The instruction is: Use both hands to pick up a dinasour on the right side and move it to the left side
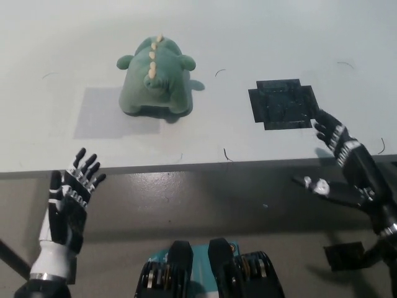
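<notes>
**Both hands are off the toy**

From the head camera I see the soft green plush dinosaur with a row of cream spikes down its back [154,77]. It sits upright on the pale grey table top [74,43]. I will use the dinosaur as my marker for everything else.

A square patch of black tape [283,103] is stuck flat on the table, to the right of the dinosaur and well apart from it. The dinosaur sits to the left of that patch, so I think the move across may be done, and it is partly on a pale grey rectangle marked on the table.

My left hand [68,202] is below the dinosaur and to its left, out past the near edge of the table [186,165]. Its fingers [87,165] are spread wide and point up. It holds nothing.

My right hand [344,164] is below the dinosaur and far to its right, past the black tape patch and near the table's edge. Its fingers are apart too, and it holds nothing.

Neither hand touches the dinosaur. I think the hands are wide open and low so they stay clear of the toy and do not knock it over. If the toy needs one more move, I would have to bring both palms in, one on each side of its soft body, and squeeze gently.
</notes>
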Motion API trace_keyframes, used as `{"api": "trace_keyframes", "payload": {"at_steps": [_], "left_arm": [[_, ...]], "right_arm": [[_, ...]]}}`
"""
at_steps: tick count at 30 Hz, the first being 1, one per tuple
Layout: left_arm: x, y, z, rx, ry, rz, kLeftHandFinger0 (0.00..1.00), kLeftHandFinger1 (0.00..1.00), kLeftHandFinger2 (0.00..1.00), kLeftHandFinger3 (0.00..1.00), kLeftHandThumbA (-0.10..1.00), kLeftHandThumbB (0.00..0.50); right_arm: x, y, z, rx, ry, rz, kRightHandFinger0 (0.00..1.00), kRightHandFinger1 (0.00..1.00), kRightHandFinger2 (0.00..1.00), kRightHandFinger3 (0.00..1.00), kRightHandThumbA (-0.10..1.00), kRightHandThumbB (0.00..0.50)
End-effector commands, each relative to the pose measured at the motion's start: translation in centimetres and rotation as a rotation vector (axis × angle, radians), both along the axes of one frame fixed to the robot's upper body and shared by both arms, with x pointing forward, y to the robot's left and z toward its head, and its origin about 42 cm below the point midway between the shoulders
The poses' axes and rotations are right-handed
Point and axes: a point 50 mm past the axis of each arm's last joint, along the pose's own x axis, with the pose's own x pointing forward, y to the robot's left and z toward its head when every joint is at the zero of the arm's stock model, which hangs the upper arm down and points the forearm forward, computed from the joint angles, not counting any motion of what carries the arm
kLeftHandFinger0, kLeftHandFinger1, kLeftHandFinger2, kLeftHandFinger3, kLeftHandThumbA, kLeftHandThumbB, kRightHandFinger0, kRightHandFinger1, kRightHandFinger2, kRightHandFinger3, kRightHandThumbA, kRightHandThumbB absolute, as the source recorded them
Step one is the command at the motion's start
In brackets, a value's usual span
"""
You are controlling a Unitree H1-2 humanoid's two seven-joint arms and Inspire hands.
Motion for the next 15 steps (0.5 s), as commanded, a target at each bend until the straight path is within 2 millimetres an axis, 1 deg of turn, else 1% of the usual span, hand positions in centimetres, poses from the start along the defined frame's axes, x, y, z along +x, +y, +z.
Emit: {"api": "trace_keyframes", "payload": {"at_steps": [1,2,3,4,5,8,10,11,12,14,15], "left_arm": [[0.1,-0.6,-0.2,-0.009,-0.072,-0.018,1.0,1.0,1.0,1.0,1.0,0.253],[0.1,-0.6,-0.3,-0.019,-0.07,-0.016,1.0,1.0,1.0,1.0,1.0,0.256],[0.2,-0.5,-0.4,-0.02,-0.074,-0.017,1.0,1.0,1.0,1.0,1.0,0.248],[0.2,-0.6,-0.7,-0.018,-0.072,-0.014,1.0,1.0,1.0,1.0,1.0,0.263],[0.1,-0.8,-1.1,-0.018,-0.066,-0.008,1.0,1.0,1.0,1.0,1.0,0.262],[0.2,-0.9,-1.3,-0.019,-0.061,-0.006,1.0,1.0,1.0,1.0,1.0,0.272],[0.1,-1.0,-1.8,-0.028,-0.061,-0.004,1.0,1.0,1.0,1.0,1.0,0.266],[-0.1,-1.1,-2.1,-0.03,-0.057,-0.005,1.0,1.0,1.0,1.0,1.0,0.262],[-0.2,-1.2,-2.3,-0.034,-0.053,-0.006,1.0,1.0,1.0,1.0,1.0,0.263],[-0.5,-1.2,-2.8,-0.031,-0.047,-0.005,1.0,1.0,1.0,1.0,1.0,0.257],[-0.6,-1.3,-3.0,-0.03,-0.043,-0.003,1.0,1.0,1.0,1.0,1.0,0.255]], "right_arm": [[-1.3,-1.8,1.6,-0.023,-0.131,0.025,1.0,1.0,1.0,1.0,1.0,0.117],[-1.5,-2.0,1.2,-0.023,-0.126,0.024,1.0,1.0,1.0,1.0,1.0,0.121],[-1.7,-2.2,1.0,-0.028,-0.119,0.019,1.0,1.0,1.0,1.0,1.0,0.136],[-2.1,-2.6,0.6,-0.032,-0.114,0.016,1.0,1.0,1.0,1.0,1.0,0.133],[-2.9,-3.2,0.1,-0.036,-0.104,0.011,1.0,1.0,1.0,1.0,1.0,0.136],[-3.5,-3.8,-0.6,-0.039,-0.09,0.004,1.0,1.0,1.0,1.0,1.0,0.141],[-4.4,-4.3,-1.1,-0.051,-0.079,-0.014,1.0,1.0,1.0,1.0,1.0,0.154],[-5.2,-4.8,-1.5,-0.053,-0.079,-0.021,1.0,1.0,1.0,1.0,1.0,0.159],[-5.6,-5.1,-1.8,-0.06,-0.075,-0.028,1.0,1.0,1.0,1.0,1.0,0.175],[-6.4,-5.6,-2.1,-0.06,-0.067,-0.036,1.0,1.0,1.0,1.0,1.0,0.187],[-6.9,-5.9,-2.3,-0.059,-0.063,-0.04,1.0,1.0,1.0,1.0,1.0,0.185]]}}
